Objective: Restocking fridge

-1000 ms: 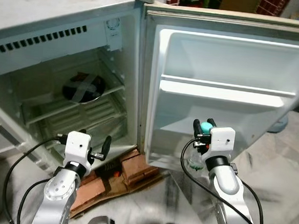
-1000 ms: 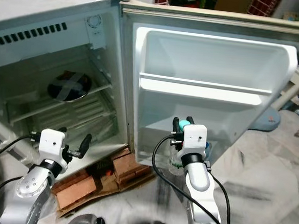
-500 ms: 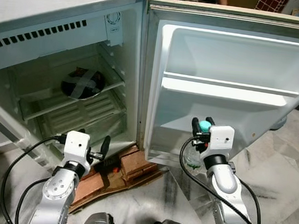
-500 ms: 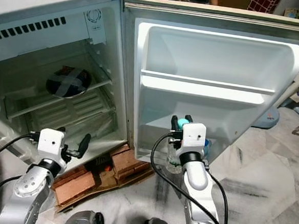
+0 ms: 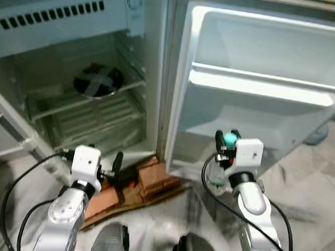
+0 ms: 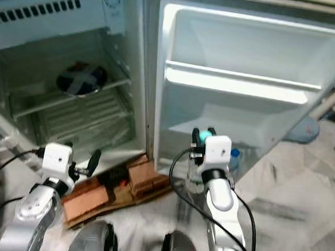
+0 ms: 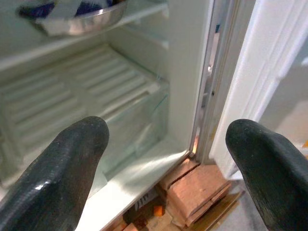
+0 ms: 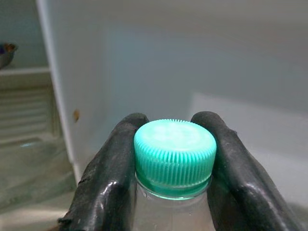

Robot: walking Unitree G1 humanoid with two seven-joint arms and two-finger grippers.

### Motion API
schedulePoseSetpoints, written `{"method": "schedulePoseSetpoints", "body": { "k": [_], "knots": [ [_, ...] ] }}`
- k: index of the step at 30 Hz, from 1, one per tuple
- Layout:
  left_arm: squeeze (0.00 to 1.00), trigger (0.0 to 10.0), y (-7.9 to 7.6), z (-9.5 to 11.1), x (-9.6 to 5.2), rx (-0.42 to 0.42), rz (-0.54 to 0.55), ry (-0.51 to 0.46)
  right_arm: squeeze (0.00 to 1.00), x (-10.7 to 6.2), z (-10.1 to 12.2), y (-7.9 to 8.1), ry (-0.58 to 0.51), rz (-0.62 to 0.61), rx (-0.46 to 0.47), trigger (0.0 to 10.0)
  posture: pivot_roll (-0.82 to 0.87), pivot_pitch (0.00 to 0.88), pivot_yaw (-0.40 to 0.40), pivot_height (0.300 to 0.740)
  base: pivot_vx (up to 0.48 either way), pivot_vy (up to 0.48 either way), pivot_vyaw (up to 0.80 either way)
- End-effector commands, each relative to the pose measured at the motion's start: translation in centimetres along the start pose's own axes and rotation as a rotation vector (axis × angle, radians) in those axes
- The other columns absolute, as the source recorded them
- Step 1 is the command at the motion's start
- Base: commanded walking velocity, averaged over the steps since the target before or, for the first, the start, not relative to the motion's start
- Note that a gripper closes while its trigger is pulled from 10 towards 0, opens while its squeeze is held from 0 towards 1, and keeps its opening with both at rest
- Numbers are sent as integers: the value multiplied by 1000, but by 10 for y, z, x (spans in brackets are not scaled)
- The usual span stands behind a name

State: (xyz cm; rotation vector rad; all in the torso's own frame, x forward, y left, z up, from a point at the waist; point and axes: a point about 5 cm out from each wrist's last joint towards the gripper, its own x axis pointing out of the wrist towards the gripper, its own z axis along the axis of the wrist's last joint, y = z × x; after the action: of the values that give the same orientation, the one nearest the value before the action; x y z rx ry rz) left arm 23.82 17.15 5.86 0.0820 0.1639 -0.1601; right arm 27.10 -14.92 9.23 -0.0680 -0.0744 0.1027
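Note:
A small fridge [image 5: 77, 16] stands open before me, its white door [image 5: 260, 109] swung out to the right. My right gripper [image 5: 228, 142] is shut on a clear plastic bottle [image 5: 217, 178] just under its teal cap [image 8: 174, 156], held low in front of the door's bottom shelf [image 5: 241, 133]. Both black fingers [image 8: 110, 168] press the bottle's neck in the right wrist view. My left gripper [image 5: 114, 165] is open and holds nothing, low by the fridge's bottom edge. A dark taped bowl [image 5: 97, 80] sits on the upper wire shelf inside.
Red bricks [image 5: 152, 176] and cardboard [image 5: 110, 199] prop the fridge on the marble floor [image 5: 311, 204]. A clear crisper drawer [image 7: 96, 115] lies below the shelf. The door's upper rack [image 5: 268, 86] holds nothing. A second blue-capped bottle [image 6: 234, 160] shows behind my right wrist.
The whole picture has shifted as the camera came lower and nearer the fridge. Both arms keep their pose and the right gripper still holds the bottle.

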Motion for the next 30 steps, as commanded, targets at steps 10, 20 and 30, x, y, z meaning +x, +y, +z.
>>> {"method": "schedulePoseSetpoints", "body": {
  "k": [10, 20, 30],
  "knots": [
    [0, 10000, 5, 1, 1, 13, 16, 10, 0, 3, 5, -4, -27, -11, -16, 10000, 68, 135, -16, 641, 0, 0, 0],
    [0, 10000, 7, 2, 0, 14, 14, 0, 0, 6, 6, -3, -32, -7, -19, 10000, 72, 134, -15, 641, 27, 0, 0],
    [0, 10000, 6, 2, 0, 13, 3, -4, 0, 6, 7, -4, -37, -11, -26, 10000, 69, 135, -11, 641, 317, 0, 0]
  ]
}}
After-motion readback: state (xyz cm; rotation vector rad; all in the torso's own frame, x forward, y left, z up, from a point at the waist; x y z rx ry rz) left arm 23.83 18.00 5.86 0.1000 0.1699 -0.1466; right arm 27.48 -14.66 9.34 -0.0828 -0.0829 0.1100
